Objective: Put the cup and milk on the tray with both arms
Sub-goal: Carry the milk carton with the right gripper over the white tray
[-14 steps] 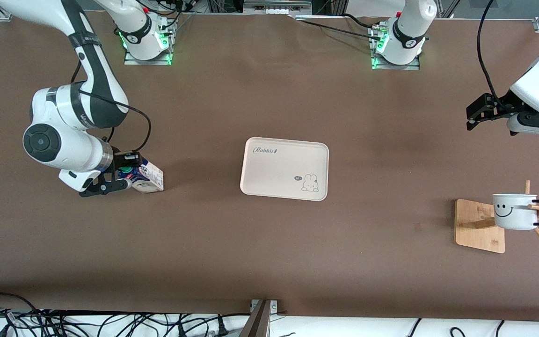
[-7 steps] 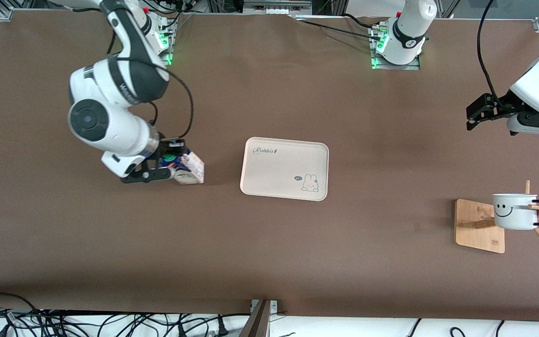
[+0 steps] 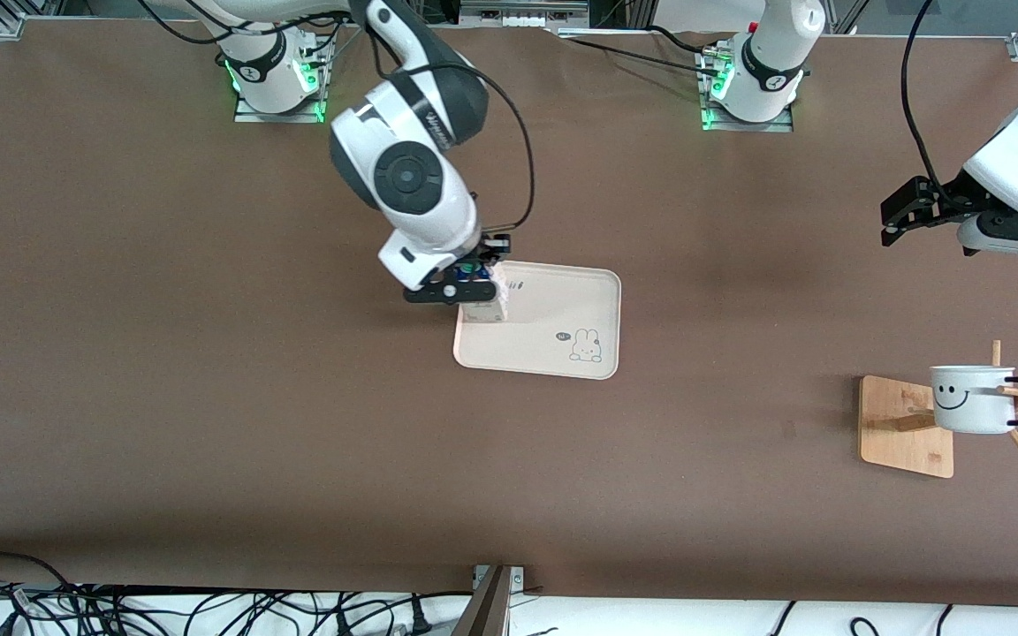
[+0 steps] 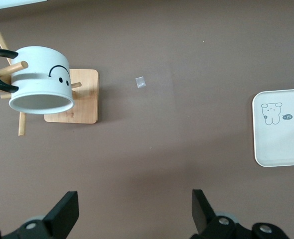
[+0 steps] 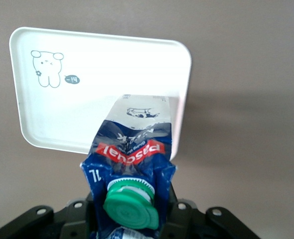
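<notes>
The cup [image 3: 973, 399] hangs on the wooden stand [image 3: 907, 427] toward the left arm's end, the tray [image 3: 553, 349] lies mid-table, the right gripper [image 3: 465, 281] clamps the milk [image 3: 482, 305] over the tray's corner, and the waiting left gripper [image 3: 902, 212] hangs spread.

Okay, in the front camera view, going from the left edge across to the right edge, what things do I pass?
Right gripper holding the milk carton → cream Rabbit tray → wooden stand → smiley-face mug hung on it.
</notes>
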